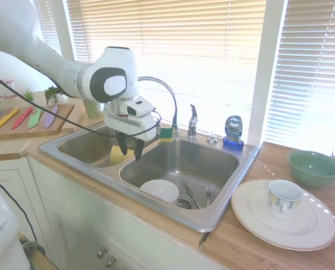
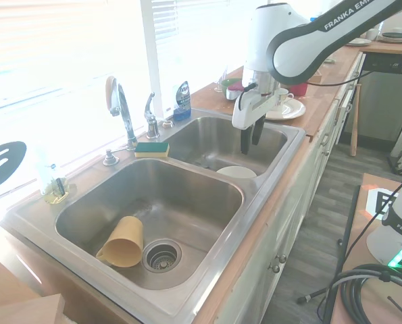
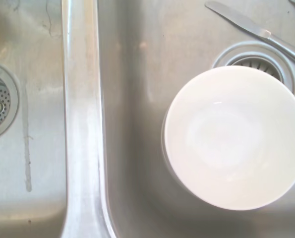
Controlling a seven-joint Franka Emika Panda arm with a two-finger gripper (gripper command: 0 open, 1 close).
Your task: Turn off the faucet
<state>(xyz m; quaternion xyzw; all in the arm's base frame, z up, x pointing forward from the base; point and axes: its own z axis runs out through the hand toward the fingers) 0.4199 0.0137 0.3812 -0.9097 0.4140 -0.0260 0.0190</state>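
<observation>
The faucet's chrome gooseneck spout arches over the back rim of the double sink. Its short lever handle stands just beside the spout base. My gripper hangs open over the sink divider, in front of the spout and well short of the handle. Nothing is between its fingers. I see no water stream in any view.
A white bowl and cutlery lie in one basin, a yellow cup in the other. A sponge and a blue soap bottle sit near the faucet. A plate with a mug and a green bowl are on the counter.
</observation>
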